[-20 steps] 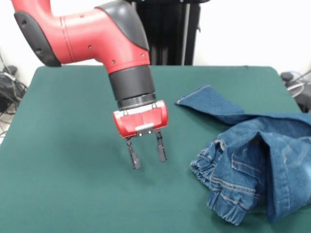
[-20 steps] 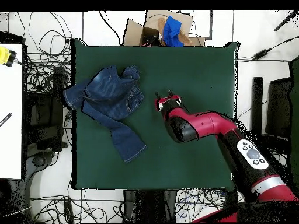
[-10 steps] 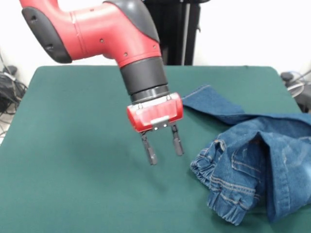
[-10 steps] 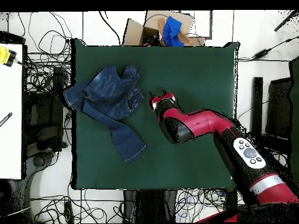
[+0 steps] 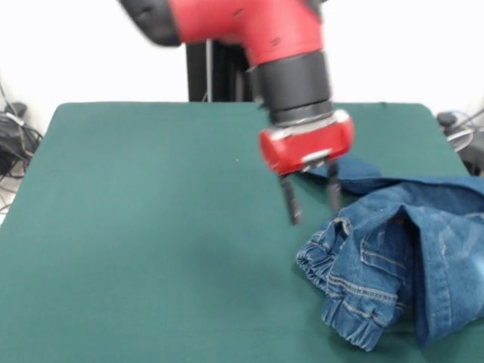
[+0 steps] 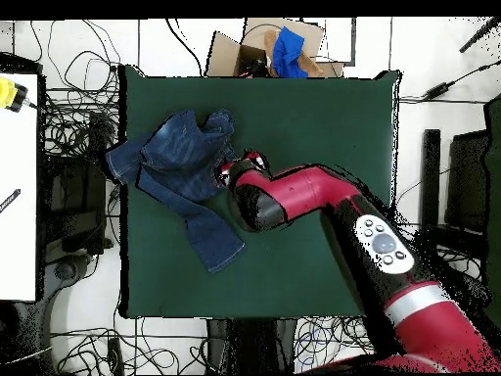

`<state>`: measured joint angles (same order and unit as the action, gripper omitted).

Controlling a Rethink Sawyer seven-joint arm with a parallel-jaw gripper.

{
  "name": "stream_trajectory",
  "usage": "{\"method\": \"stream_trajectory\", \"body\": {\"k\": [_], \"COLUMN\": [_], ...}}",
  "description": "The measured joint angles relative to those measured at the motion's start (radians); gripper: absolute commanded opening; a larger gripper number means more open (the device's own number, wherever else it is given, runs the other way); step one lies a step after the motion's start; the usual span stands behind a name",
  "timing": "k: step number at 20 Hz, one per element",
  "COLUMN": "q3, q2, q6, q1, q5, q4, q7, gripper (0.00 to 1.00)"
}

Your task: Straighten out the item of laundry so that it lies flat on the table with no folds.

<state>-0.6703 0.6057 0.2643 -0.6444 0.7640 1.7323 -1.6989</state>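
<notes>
Starting at your left in the front view, the green worktop (image 5: 136, 227) is bare cloth across most of its width. Moving right, you meet the red and black arm (image 5: 249, 30) coming down from the top, ending in the red gripper (image 5: 311, 198). Its two dark fingers (image 5: 290, 203) point downward and stand apart with a clear gap between them, and you can see nothing held there. They hang above the worktop, at the near-left edge of the laundry; whether the right-hand finger touches the denim cannot be told.

Further right lies the jeans (image 5: 401, 257), bunched and folded, not flat. The elastic waistband (image 5: 333, 291) is crumpled toward you, a pocket with orange stitching faces up, and one leg (image 5: 355, 170) runs away behind the fingers. The heap reaches the picture's right edge.

From overhead, going left to right, the jeans (image 6: 181, 166) sit in the worktop's (image 6: 323, 117) left half, one leg trailing toward the bottom edge. The gripper (image 6: 240, 162) is just beside the garment's right side, with the arm (image 6: 323, 196) stretching off to the lower right.
</notes>
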Motion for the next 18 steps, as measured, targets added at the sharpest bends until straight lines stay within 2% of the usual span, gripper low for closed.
{"method": "stream_trajectory", "body": {"k": [4, 7, 12, 18], "q3": [0.001, 0.001, 0.004, 0.012], "q2": [0.093, 0.12, 0.157, 0.155], "q6": [0.143, 0.174, 0.185, 0.185], "q1": [0.084, 0.104, 0.113, 0.113], "q5": [-0.07, -0.089, -0.108, -0.108], "q4": [0.002, 0.002, 0.0, -0.002], "q7": [0.0, 0.0, 0.0, 0.0], "gripper": [1.0, 1.0, 1.0, 1.0]}}
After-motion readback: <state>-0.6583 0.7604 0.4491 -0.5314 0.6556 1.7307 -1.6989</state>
